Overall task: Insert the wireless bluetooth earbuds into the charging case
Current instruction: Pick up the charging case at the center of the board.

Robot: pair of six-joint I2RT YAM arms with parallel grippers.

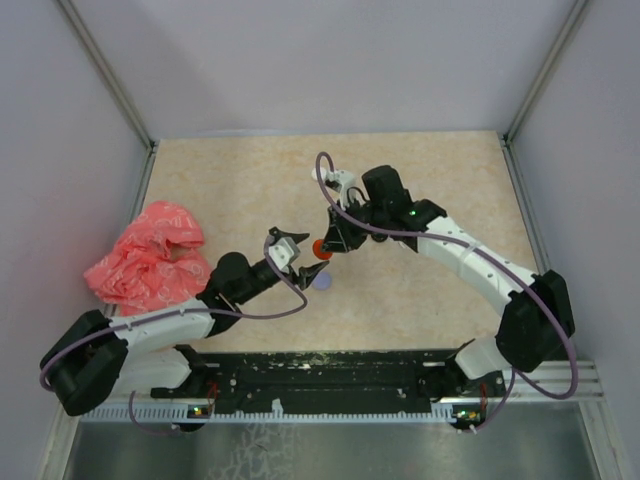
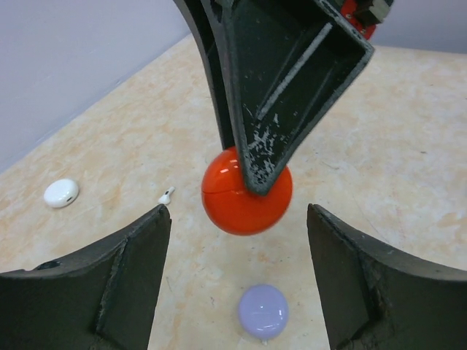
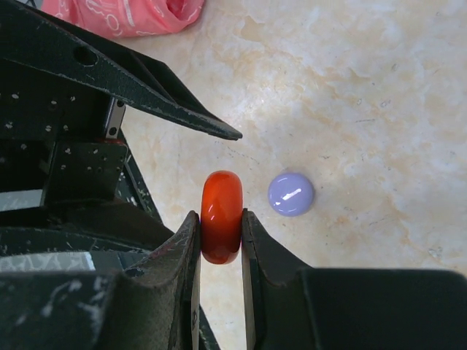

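Nearby, saw pink bag (image 1: 150,258) far left, lilac disc (image 2: 263,310) and white disc (image 2: 60,192) on tabletop (image 1: 440,180); found red charging case (image 3: 222,191) pinched in right gripper (image 3: 219,216), untouched between left gripper's (image 2: 237,219) spread fingers; spotted 1 white earbud (image 2: 166,195) near white disc, outside those fingers

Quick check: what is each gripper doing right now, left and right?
Left gripper: open, holding nothing.
Right gripper: closed on the red case.

1. Left white-and-black jointed arm (image 1: 160,325) stretches forward-right; left gripper (image 1: 297,256), black two-finger, jaws wide apart, holding nothing.
2. Right white-and-black arm (image 1: 470,255) bends back toward centre; right gripper (image 3: 220,216) clamps glossy red round plastic case (image 3: 221,197) by its flat faces.
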